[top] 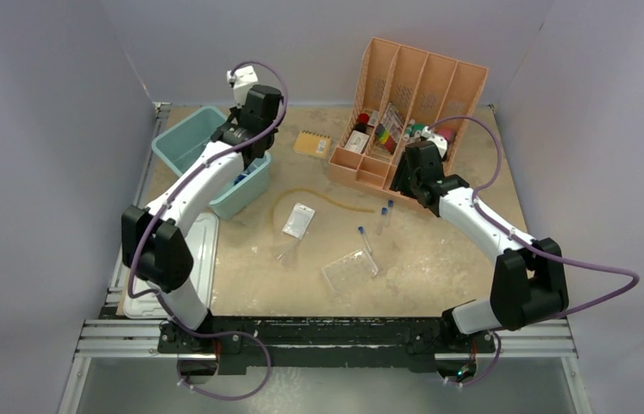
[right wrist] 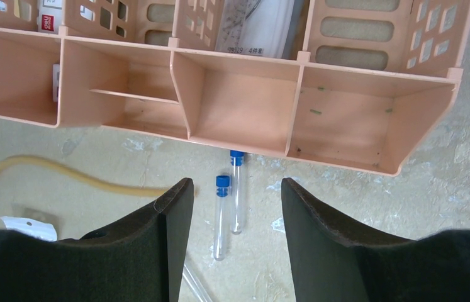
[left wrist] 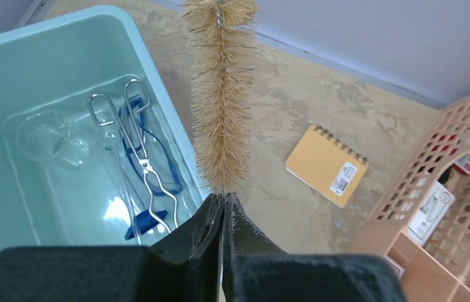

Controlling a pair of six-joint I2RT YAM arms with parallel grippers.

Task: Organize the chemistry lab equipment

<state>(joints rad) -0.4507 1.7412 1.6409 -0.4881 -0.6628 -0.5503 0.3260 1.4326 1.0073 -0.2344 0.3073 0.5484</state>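
Tongs [left wrist: 141,160] and goggles [left wrist: 146,221] lying in the teal bin [left wrist: 43,56], with a brush [left wrist: 221,100] above its rim, pinched tight by the left end effector [left wrist: 223,207]. Two tubes [right wrist: 221,217] side by side on the tabletop [right wrist: 345,214], just before the divider [right wrist: 245,107], beneath the partly open, empty right end effector [right wrist: 233,185]. Tubing [top: 318,195], bag [top: 298,220] and rack [top: 350,272] strewn nearby.

From high behind the near edge, the top camera takes in the whole table [top: 439,259]. The wrist cameras sit close: left over the teal bin [left wrist: 31,69] at the far-left corner, right facing the peach divider [right wrist: 245,107] — shared by all three views.
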